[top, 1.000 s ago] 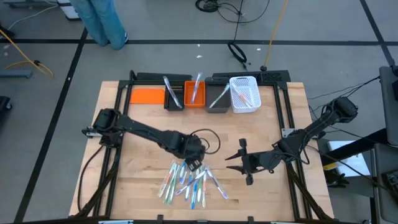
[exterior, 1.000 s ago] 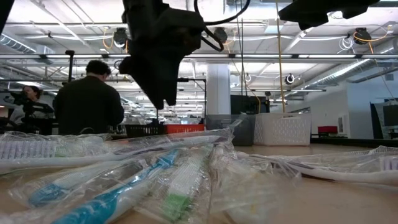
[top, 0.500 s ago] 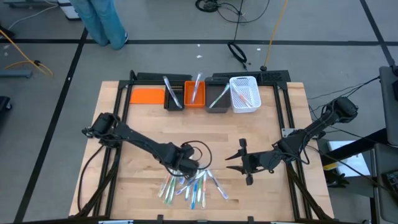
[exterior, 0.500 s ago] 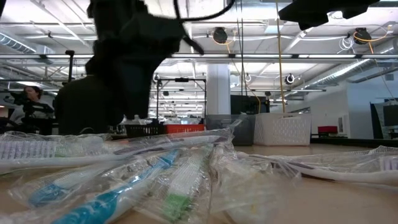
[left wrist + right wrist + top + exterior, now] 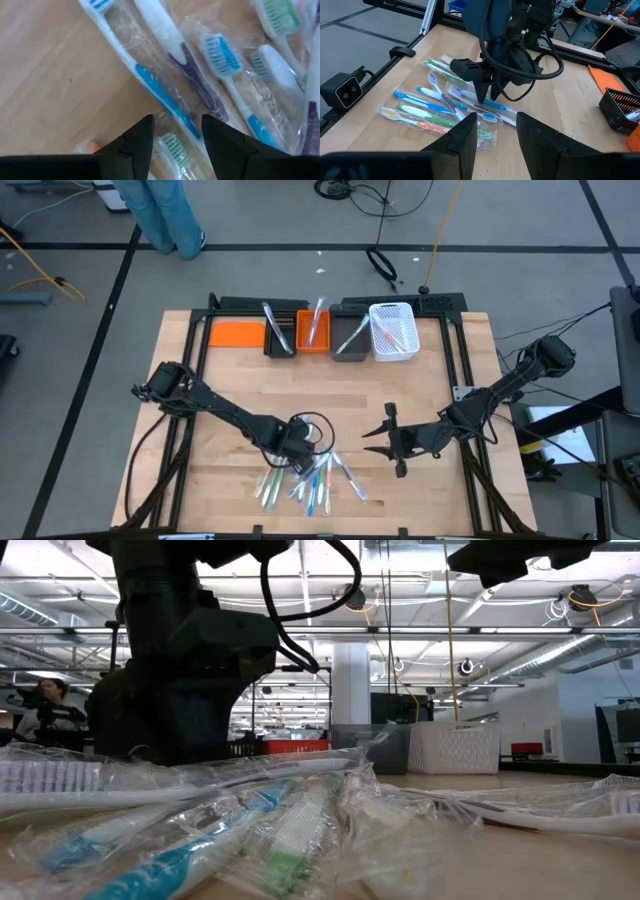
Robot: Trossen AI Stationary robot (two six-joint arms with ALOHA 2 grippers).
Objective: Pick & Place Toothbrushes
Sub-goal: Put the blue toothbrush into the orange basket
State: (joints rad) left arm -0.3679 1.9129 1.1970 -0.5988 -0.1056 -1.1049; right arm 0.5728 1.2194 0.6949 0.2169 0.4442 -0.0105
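A pile of wrapped toothbrushes (image 5: pixel 305 480) (image 5: pixel 435 107) lies flat on the wooden table near its front edge, blue, green and white in clear film (image 5: pixel 250 830). My left gripper (image 5: pixel 299 451) (image 5: pixel 486 101) points down at the pile's far side, open. Its two fingers stand on either side of a blue-handled toothbrush (image 5: pixel 160 97), whose handle runs into the gap (image 5: pixel 177 132). Whether the fingertips touch the film, I cannot tell. My right gripper (image 5: pixel 367 442) (image 5: pixel 495 135) hovers to the right of the pile, nearly level, open with nothing between its fingers.
Along the far edge stand a flat orange piece (image 5: pixel 237 333), a black bin (image 5: pixel 280 338), an orange bin (image 5: pixel 313 332), a grey bin (image 5: pixel 350 340) and a white basket (image 5: pixel 393 332), with toothbrushes in them. Bare wood lies between bins and pile. People stand beyond the table (image 5: pixel 45 700).
My left gripper has come down toward the table's near edge and a little to the left, onto the far side of the toothbrush pile, rolling somewhat as it sank. Its fingers stay as far apart as before. The pile has kept still.
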